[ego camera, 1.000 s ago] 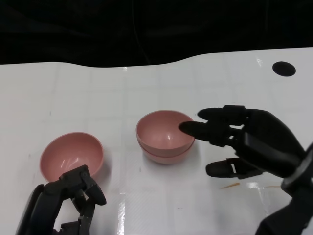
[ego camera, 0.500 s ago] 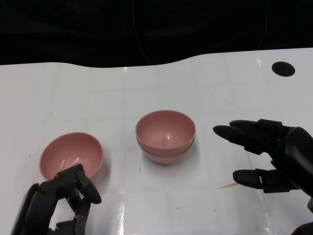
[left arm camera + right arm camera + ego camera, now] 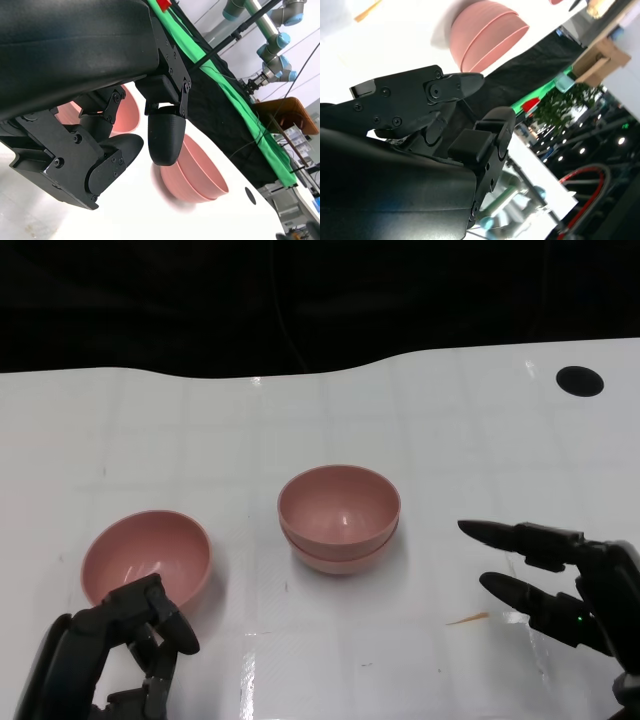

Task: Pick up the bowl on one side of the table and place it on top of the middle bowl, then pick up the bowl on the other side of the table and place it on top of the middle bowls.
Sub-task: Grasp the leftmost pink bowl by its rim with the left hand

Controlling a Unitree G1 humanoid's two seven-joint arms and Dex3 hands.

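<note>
**One bowl stacked, one still waiting at the table's left side**

Two pink bowls sit nested at the middle of the white table (image 3: 420, 420), the upper bowl (image 3: 339, 505) seated squarely inside the middle bowl (image 3: 340, 560), whose rim shows as a thin band beneath it. The remaining bowl (image 3: 146, 555) stands upright and alone toward the table's left edge, well apart from the stack. The right hand (image 3: 560, 585) hangs near the right front corner, fingers spread and holding nothing, clear of the stack. The left hand (image 3: 125, 645) hovers at the front edge just beside the lone bowl, its fingers curled in on themselves with nothing between them; it does not appear to touch the rim.

The step in hand looks to be the second pick. To do it well, the left hand would need to uncurl first, then take the near wall of the bowl between thumb and fingers so the bowl stays level. A lift high enough to clear the stacked rim, and a release only once the bowl is centred over the stack, should keep the smooth bowls from skidding or tipping.

No brand, label or writing can be read on the bowls, the table or the hands. A black round mark (image 3: 580, 380) lies near the far right corner
</note>
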